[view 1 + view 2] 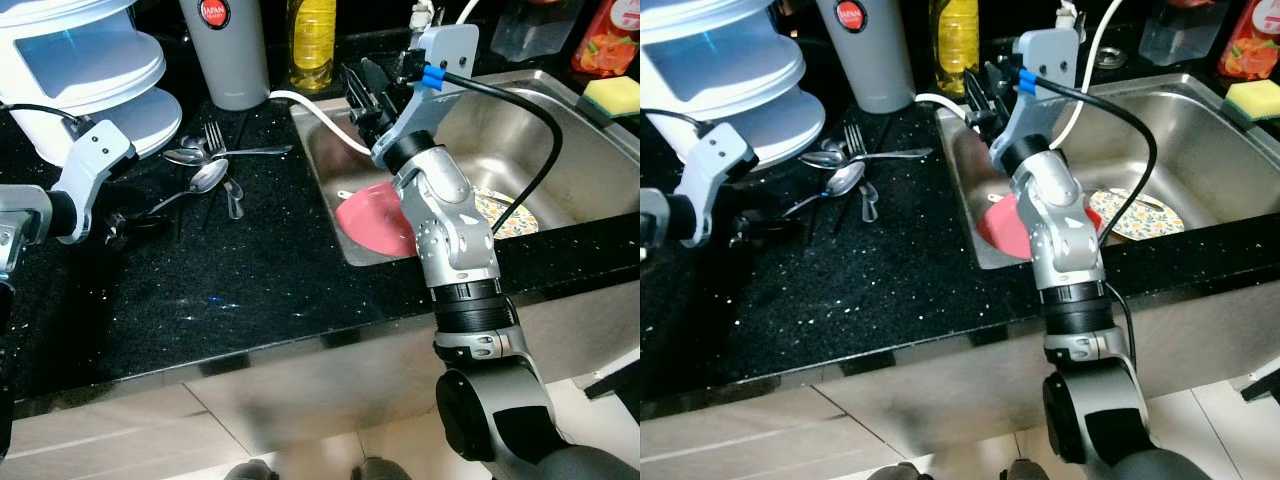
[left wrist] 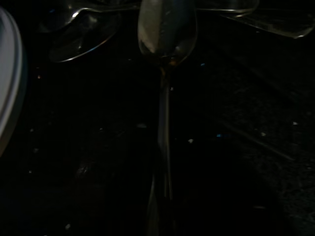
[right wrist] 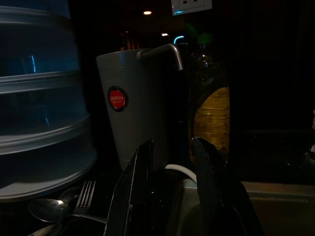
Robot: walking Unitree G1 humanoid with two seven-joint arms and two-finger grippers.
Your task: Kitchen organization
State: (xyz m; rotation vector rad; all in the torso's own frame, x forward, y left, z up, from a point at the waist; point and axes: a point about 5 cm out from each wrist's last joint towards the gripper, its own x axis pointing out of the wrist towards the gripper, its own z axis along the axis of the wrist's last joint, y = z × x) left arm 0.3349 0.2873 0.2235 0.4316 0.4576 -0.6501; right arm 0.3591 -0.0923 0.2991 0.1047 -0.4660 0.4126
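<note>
Black speckled surface (image 1: 260,280) carried a thin, slippery spoon (image 1: 205,180) you should pinch mid-handle; left claw's (image 1: 125,225) state unreadable, right claw (image 1: 365,90) spread empty.

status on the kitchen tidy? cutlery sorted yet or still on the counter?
Nothing looks finished. The spoons and forks lie loose on the black counter, and a pink plate and a patterned plate sit in the sink. In hand: the left gripper is down at a spoon's handle. The right gripper is open, holding nothing, at the sink's edge.
</note>
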